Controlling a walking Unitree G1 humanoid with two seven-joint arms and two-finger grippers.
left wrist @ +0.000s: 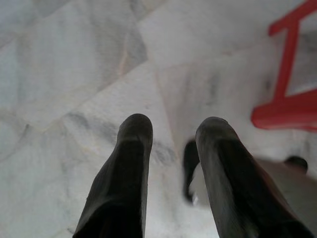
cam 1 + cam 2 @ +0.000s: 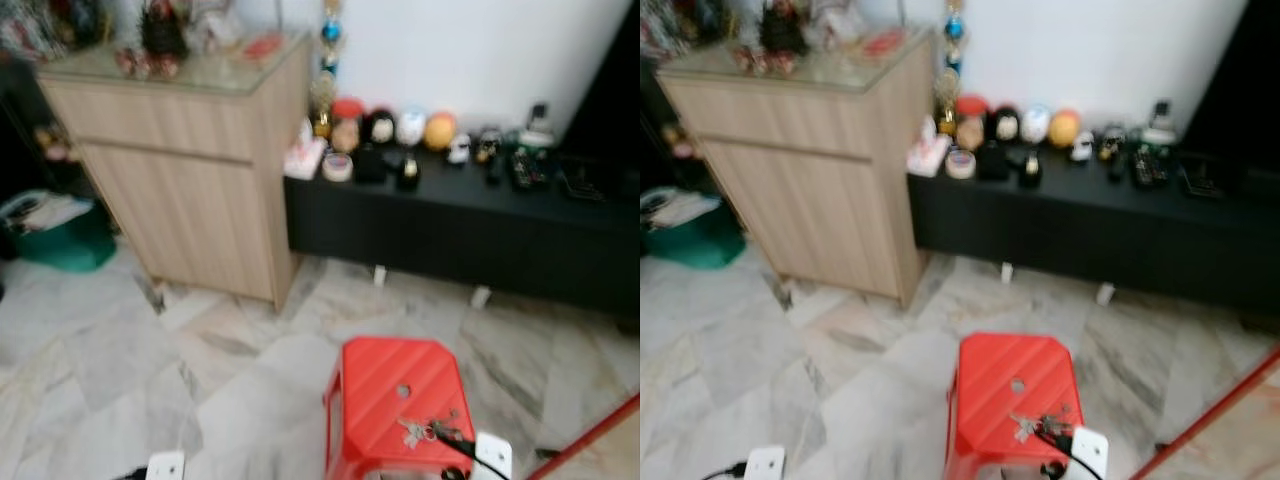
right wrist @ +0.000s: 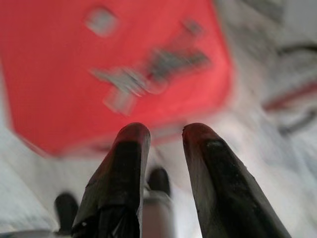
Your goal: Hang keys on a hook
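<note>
The keys (image 2: pixel 425 431) lie on top of the red stool (image 2: pixel 390 385), near its front edge. My right gripper (image 3: pixel 166 136) hovers just short of that stool, slightly parted, empty. A blurred, hurried reach might knock them off onto the floor.

Bright, even daylight; every view is softly motion-blurred.

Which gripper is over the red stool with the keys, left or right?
The right gripper: it hangs open above the red stool near the keys. The left gripper hangs open over bare marble floor.
</note>
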